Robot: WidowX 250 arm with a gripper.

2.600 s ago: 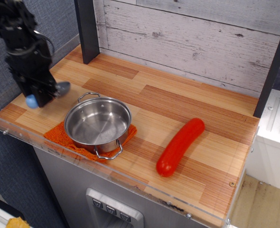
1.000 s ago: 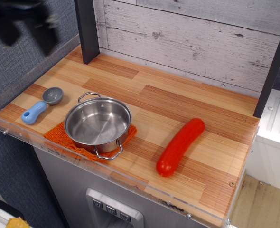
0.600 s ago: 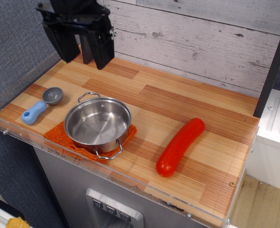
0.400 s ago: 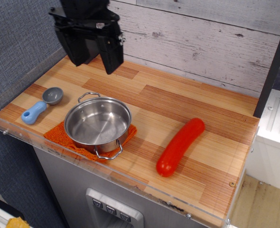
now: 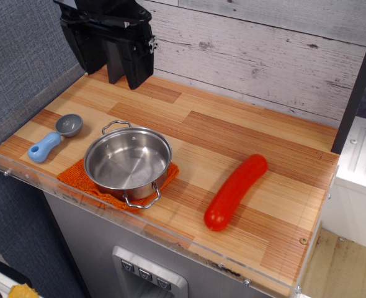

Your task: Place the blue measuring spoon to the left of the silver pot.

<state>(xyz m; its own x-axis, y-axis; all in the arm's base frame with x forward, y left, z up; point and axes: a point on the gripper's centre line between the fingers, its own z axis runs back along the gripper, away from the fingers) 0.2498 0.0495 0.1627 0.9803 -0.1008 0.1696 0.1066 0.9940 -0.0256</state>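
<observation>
The blue measuring spoon [image 5: 54,138] lies flat on the wooden counter, left of the silver pot [image 5: 128,162]. Its light-blue handle points toward the front left and its grey bowl toward the pot. The pot stands upright on an orange cloth [image 5: 90,184], with wire loop handles at back and front. My black gripper [image 5: 110,69] hangs high above the counter's back left, well clear of the spoon and pot. Its two fingers are spread apart with nothing between them.
A long red sausage [image 5: 236,191] lies on the right half of the counter. A dark post [image 5: 113,31] stands at the back left behind the gripper. A clear plastic lip [image 5: 139,225] runs along the front edge. A whitewashed plank wall [image 5: 263,56] closes the back.
The gripper held the spoon at the counter's left edge, released it there, then rose away to the back. In the last half second it shifted slightly left and up.
</observation>
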